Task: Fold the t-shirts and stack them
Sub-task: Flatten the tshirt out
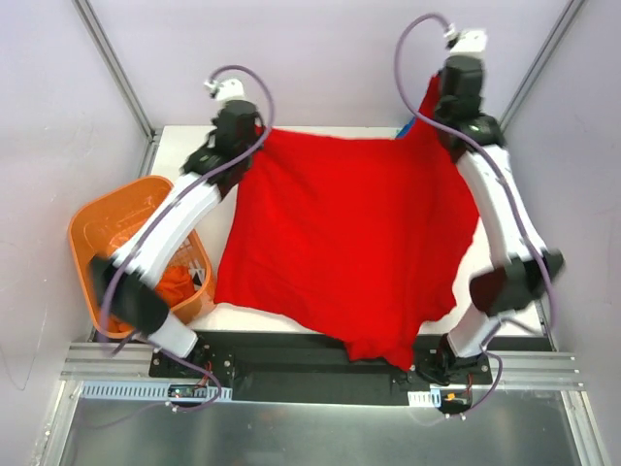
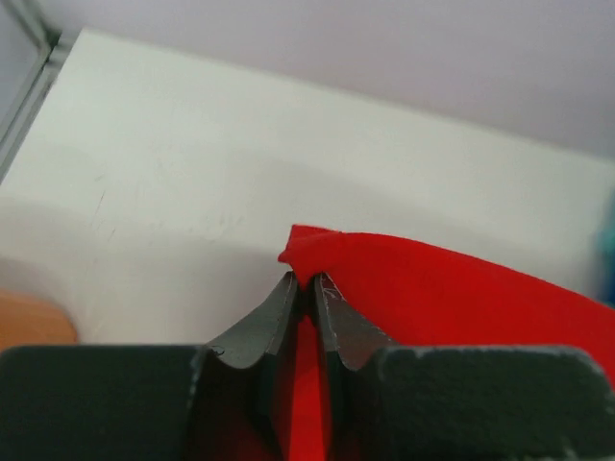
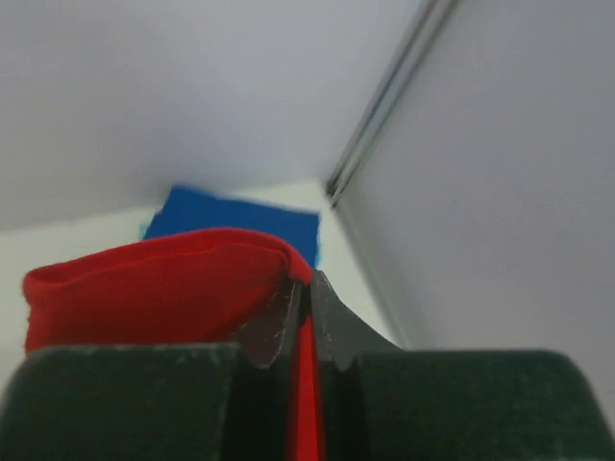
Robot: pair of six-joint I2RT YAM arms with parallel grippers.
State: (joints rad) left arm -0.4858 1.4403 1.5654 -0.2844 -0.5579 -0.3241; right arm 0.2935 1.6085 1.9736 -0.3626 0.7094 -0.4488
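Note:
A bright red t-shirt (image 1: 349, 233) is stretched over most of the white table, its lower part hanging over the near edge. My left gripper (image 2: 306, 284) is shut on the shirt's far left corner (image 2: 317, 245). The right gripper (image 3: 306, 285), raised at the far right, is shut on the far right corner (image 3: 163, 283). In the top view the left gripper (image 1: 254, 136) and right gripper (image 1: 434, 102) hold the far edge taut. A folded royal blue t-shirt (image 3: 235, 219) lies on the table at the far right corner, with a teal edge (image 3: 145, 230) under it.
An orange plastic basket (image 1: 116, 228) stands off the table's left edge with orange-red cloth (image 1: 179, 277) inside, under the left arm. Grey walls and a metal frame post (image 3: 389, 96) close in the far right corner. A bare strip of table (image 2: 192, 163) lies beyond the left gripper.

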